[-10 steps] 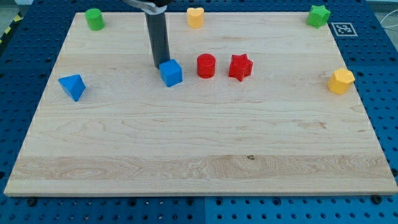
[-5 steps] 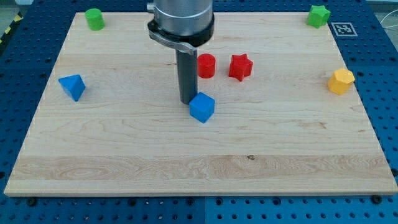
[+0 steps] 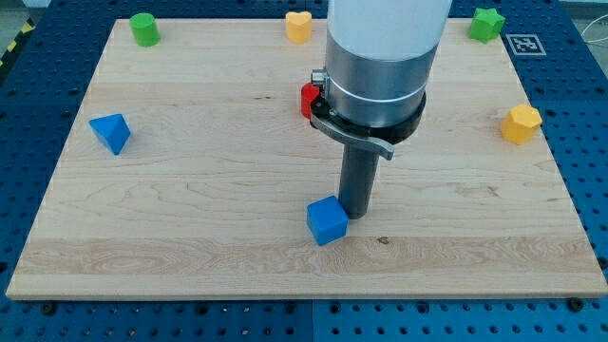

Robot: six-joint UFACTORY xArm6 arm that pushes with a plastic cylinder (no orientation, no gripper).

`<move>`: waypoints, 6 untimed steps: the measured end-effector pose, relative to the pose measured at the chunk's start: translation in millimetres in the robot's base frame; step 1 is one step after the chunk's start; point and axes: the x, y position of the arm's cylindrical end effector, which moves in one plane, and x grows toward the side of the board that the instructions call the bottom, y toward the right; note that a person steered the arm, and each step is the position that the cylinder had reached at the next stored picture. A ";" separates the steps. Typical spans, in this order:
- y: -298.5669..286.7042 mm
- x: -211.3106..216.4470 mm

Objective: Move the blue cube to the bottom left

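The blue cube [image 3: 327, 221] lies on the wooden board [image 3: 171, 218], a little below its middle. My tip [image 3: 356, 214] stands right against the cube's upper right side, touching it. The arm's wide grey body rises above the rod and covers the middle of the board's upper half.
A blue triangular block [image 3: 110, 132] sits at the view's left. A green cylinder [image 3: 144, 28] is at top left, a yellow heart [image 3: 298, 26] at top middle, a green star [image 3: 487, 23] at top right, a yellow block [image 3: 522, 123] at right. A red block [image 3: 308, 99] peeks out beside the arm.
The blue cube has been pushed down and to the right, from beside the red blocks to below the board's middle. My tip went with it and now stands on its right side.
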 end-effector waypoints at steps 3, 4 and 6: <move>-35.4 52.1; -38.0 81.4; -26.8 47.1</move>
